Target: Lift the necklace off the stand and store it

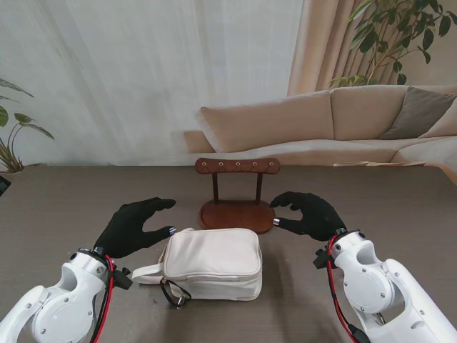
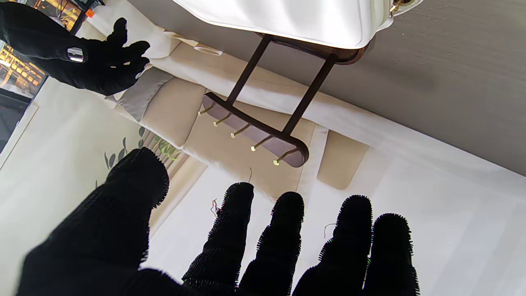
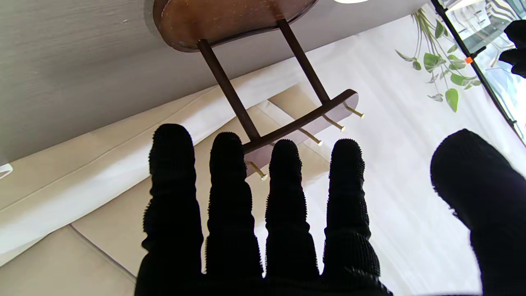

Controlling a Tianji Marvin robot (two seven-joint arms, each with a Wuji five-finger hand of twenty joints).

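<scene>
1. Wooden stand [image 1: 237, 193] is sitting upright on the grey table [image 1: 64, 207], oval base down, two posts carrying a crossbar with five brass pegs [image 2: 252, 148].
2. Necklace: I cannot make one out on the pegs in any view; it may be too thin to see, so I cannot tell where it is.
3. White pouch [image 1: 213, 261] is lying flat just nearer to me than the stand's base, zipped side toward me, strap [image 1: 146, 272] trailing off its left end.
4. Left hand [image 1: 134, 226] is hovering to the left of the stand, beside the pouch's left corner, fingers spread and released, grasping nothing.
5. Right hand [image 1: 308, 214] is hovering just right of the stand's base, fingers curled loosely but apart, nothing in them; fingertips [image 1: 277, 222] are sitting close to the base's edge, contact unclear.
6. Right wrist view: four fingers [image 3: 230, 197] are lying straight and parted, thumb off to the side, pointing at the crossbar.
7. Left wrist view: fingers [image 2: 283, 234] are fanning out toward the stand, the pouch at the frame's edge.
</scene>
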